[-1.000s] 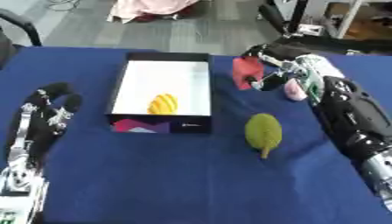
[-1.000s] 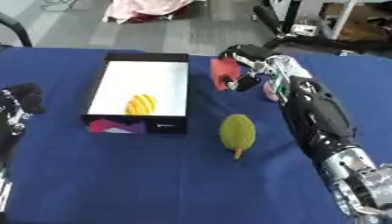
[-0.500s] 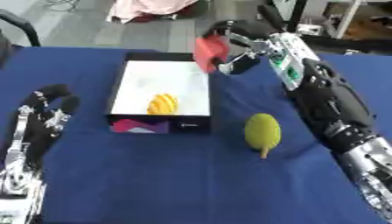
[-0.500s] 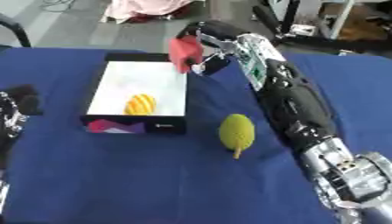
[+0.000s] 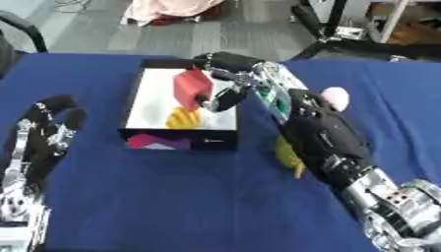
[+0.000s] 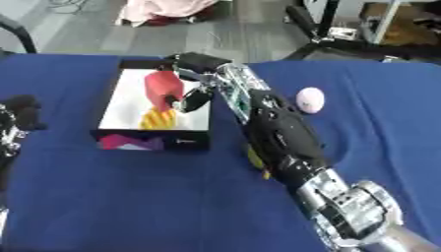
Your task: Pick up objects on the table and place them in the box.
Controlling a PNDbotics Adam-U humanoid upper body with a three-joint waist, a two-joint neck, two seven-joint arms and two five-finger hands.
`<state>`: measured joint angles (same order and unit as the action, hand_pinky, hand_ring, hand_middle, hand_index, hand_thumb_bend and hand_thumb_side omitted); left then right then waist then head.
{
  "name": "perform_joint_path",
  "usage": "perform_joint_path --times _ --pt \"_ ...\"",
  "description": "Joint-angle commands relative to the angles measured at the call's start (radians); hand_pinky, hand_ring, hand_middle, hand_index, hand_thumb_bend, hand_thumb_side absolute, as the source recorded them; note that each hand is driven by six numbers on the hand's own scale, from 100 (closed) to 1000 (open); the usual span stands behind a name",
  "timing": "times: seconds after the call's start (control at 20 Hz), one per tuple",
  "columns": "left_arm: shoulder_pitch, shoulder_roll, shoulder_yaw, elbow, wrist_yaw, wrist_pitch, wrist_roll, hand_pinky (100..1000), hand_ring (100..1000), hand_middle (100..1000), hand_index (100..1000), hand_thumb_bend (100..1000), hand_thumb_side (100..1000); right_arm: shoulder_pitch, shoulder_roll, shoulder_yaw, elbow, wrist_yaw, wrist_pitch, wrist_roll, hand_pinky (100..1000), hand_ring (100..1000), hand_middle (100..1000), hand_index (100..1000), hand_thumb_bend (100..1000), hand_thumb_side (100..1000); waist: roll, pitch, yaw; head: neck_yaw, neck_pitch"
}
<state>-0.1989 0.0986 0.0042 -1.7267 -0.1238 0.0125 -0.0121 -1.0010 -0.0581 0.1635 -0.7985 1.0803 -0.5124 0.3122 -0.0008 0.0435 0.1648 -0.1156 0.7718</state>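
One right hand grips red block over box (yellow fruit inside); left hand rests open, near left.

A blue cloth covers the worktop from edge to edge, creased a little on the right side. Beyond its far edge lies grey floor. A heap of pink fabric sits on that floor near the top middle. To the right of it stand dark metal legs and a frame of some equipment. At the far left a curved black chair part shows beside the cloth.
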Motion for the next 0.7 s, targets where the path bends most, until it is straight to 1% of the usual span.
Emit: perform_joint_path --times 0.05,0.2,0.3,0.35,0.4,0.45,0.5,0.6,0.65,0.7 --pt "-0.014 0.007 -0.003 -0.019 0.0 -0.002 -0.002 641 873 645 743 761 623 -0.016 -0.017 0.01 -0.015 0.045 -0.025 0.006 994 944 966 1000 100 812 0.016 -0.003 -0.004 0.002 -0.002" --pt "-0.012 0.009 0.0 -0.019 -0.001 -0.001 -0.001 641 872 645 743 762 623 -0.014 -0.039 0.016 -0.039 0.06 -0.045 0.018 1000 955 997 1000 100 873 0.016 -0.004 -0.01 0.008 -0.002" --pt "-0.01 0.012 0.003 -0.019 -0.002 0.0 0.002 641 872 645 743 763 623 -0.01 -0.057 0.018 -0.053 0.057 -0.052 0.028 1000 960 1000 1000 100 878 0.016 -0.006 -0.017 0.013 -0.002" --pt "-0.009 0.013 0.005 -0.019 -0.002 0.0 0.003 640 872 645 743 763 624 -0.008 -0.067 0.018 -0.063 0.049 -0.055 0.03 1000 961 1000 1000 100 811 0.016 -0.007 -0.02 0.014 -0.002" --pt "-0.008 0.014 0.005 -0.019 -0.002 0.0 0.004 640 872 645 743 763 624 -0.005 -0.082 0.019 -0.079 0.038 -0.059 0.031 1000 961 1000 1000 100 804 0.016 -0.008 -0.024 0.015 -0.002" --pt "-0.006 0.016 0.008 -0.019 -0.003 0.001 0.005 640 872 645 743 764 623 -0.002 -0.102 0.019 -0.098 0.02 -0.062 0.032 1000 960 1000 1000 100 738 0.015 -0.01 -0.029 0.019 -0.002" --pt "-0.004 0.018 0.01 -0.018 -0.003 0.001 0.008 640 873 645 743 765 623 0.001 -0.125 0.02 -0.12 -0.002 -0.064 0.034 1000 960 1000 1000 100 721 0.014 -0.011 -0.033 0.023 -0.002" --pt "0.001 0.023 0.013 -0.018 -0.004 0.002 0.011 640 873 645 743 765 623 0.007 -0.178 0.023 -0.169 -0.049 -0.064 0.045 1000 963 1000 1000 100 658 0.009 -0.015 -0.043 0.03 -0.002" --pt "0.004 0.026 0.015 -0.018 -0.005 0.002 0.013 640 873 645 743 766 623 0.012 -0.209 0.026 -0.193 -0.071 -0.061 0.056 1000 967 995 1000 100 592 0.007 -0.017 -0.048 0.034 -0.002" --pt "0.007 0.03 0.017 -0.017 -0.006 0.003 0.015 640 873 645 743 766 623 0.021 -0.244 0.028 -0.221 -0.096 -0.058 0.074 1000 966 991 1000 100 587 0.004 -0.018 -0.054 0.038 -0.002"
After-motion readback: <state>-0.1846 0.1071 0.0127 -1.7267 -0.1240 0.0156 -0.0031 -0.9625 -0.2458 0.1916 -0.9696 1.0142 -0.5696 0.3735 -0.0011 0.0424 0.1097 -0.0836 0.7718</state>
